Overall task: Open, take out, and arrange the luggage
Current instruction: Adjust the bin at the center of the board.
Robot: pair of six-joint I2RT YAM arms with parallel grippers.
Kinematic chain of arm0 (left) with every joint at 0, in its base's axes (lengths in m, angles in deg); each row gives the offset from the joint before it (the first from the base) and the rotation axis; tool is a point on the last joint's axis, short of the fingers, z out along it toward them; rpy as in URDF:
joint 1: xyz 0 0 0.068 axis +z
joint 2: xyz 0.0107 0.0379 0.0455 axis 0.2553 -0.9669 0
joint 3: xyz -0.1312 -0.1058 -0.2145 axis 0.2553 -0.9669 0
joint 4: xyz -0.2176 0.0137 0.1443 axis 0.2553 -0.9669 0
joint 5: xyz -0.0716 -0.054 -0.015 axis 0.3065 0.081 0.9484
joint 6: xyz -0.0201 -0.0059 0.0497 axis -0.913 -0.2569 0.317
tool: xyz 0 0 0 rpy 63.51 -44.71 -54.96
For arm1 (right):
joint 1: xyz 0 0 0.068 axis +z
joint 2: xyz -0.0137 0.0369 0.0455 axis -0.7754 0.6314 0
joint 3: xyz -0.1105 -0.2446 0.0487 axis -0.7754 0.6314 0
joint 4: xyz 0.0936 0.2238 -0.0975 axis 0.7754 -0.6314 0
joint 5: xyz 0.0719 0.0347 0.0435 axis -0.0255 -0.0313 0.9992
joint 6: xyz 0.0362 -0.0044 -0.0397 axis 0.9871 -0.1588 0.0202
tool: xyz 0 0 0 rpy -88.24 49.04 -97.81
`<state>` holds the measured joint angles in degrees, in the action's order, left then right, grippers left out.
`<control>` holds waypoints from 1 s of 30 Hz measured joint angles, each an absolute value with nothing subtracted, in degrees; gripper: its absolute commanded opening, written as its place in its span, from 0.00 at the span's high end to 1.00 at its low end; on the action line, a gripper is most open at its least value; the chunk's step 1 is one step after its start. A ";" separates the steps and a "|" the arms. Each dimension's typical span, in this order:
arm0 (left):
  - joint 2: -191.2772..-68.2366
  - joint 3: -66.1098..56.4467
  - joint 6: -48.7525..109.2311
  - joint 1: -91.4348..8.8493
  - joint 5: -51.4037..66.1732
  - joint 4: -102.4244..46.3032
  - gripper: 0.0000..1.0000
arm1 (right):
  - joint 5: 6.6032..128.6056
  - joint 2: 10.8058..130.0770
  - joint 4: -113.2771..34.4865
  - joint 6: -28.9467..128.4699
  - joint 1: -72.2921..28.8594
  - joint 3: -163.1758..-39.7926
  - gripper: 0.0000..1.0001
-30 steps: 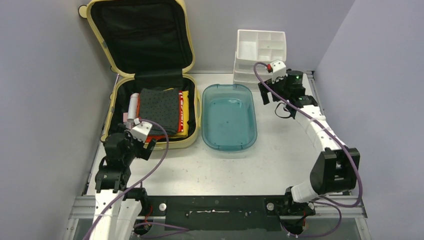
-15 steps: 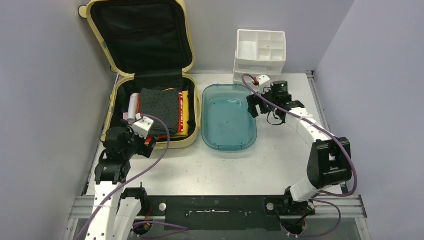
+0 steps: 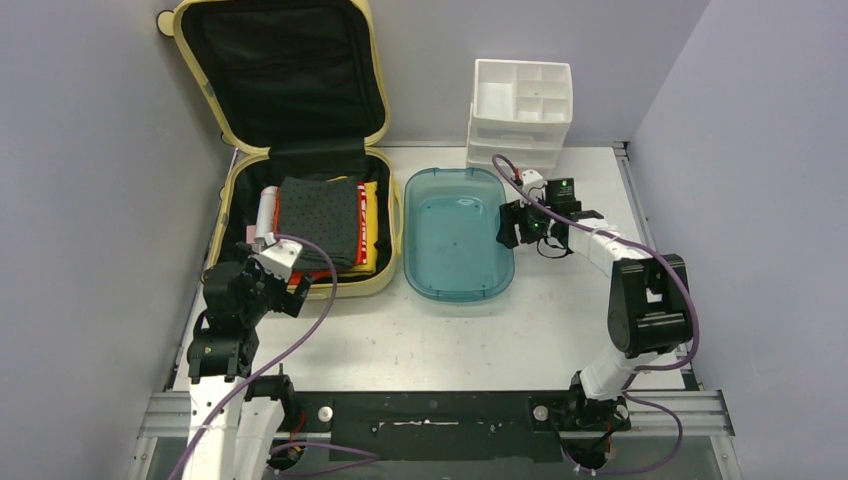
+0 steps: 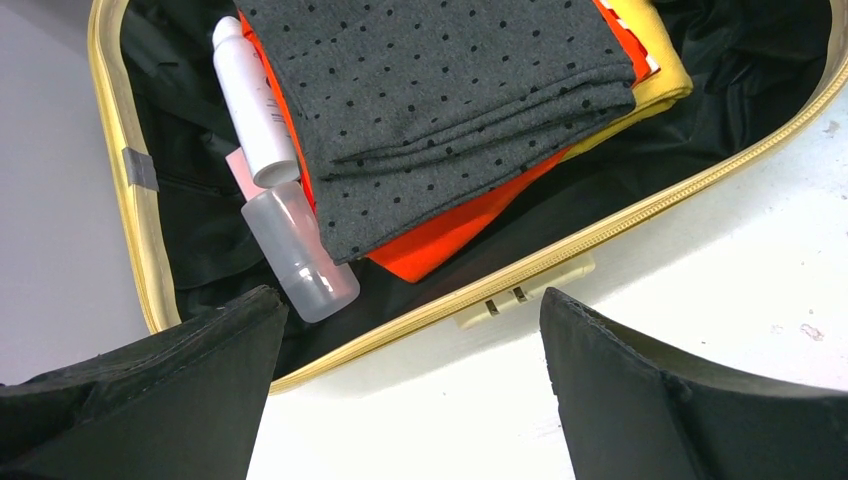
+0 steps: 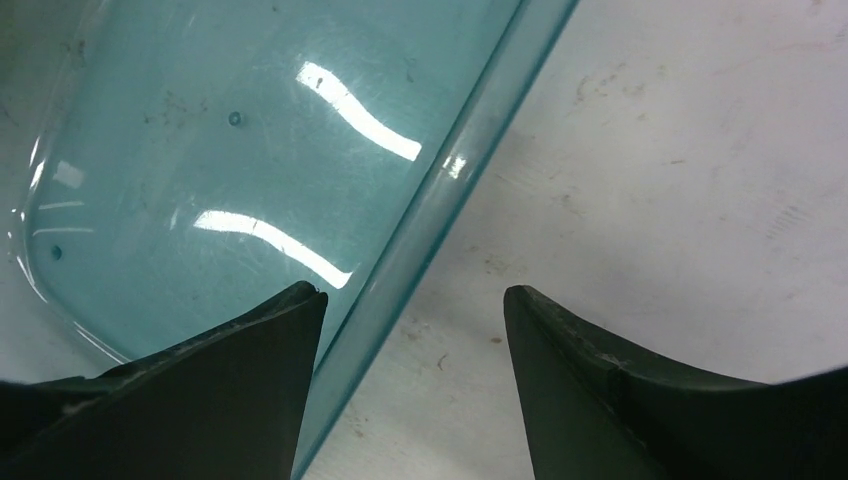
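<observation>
The luggage (image 3: 392,262), a pale-yellow hard-shell suitcase, lies open at the far left with its lid leaning on the back wall. Inside sit a folded grey dotted cloth (image 3: 318,220) over orange and yellow garments, a white tube (image 3: 266,212) and a clear bottle (image 4: 295,255). My left gripper (image 3: 297,298) hovers open over the table just in front of the suitcase's near rim (image 4: 600,225), holding nothing. My right gripper (image 3: 508,225) straddles the right rim of the teal tray (image 5: 250,150), one finger over the inside, the other over the table, jaws apart.
The teal tray (image 3: 455,240) stands empty beside the suitcase. A white drawer organizer (image 3: 522,110) stands at the back right against the wall. Grey walls close in on the left, the back and the right of the table.
My right arm swung from beside the organizer forward and left to the tray's right rim, and its jaws narrowed. The left arm barely shifted.
</observation>
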<state>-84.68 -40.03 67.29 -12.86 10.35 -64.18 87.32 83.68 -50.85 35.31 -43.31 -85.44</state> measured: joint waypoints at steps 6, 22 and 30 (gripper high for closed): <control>-84.50 -40.07 67.32 -12.71 10.54 -64.18 0.03 | 92.26 87.47 -49.87 37.89 -43.73 -85.22 0.56; -84.11 -40.12 67.32 -12.03 10.81 -64.16 0.03 | 98.79 89.43 -43.49 47.96 -46.26 -82.19 0.70; -84.11 -40.12 67.32 -10.96 10.96 -64.16 0.03 | 99.86 89.80 -38.88 54.30 -45.89 -80.37 0.80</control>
<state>-84.11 -40.12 67.32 -10.96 10.96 -64.16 99.86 89.80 -38.88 54.30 -45.89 -80.37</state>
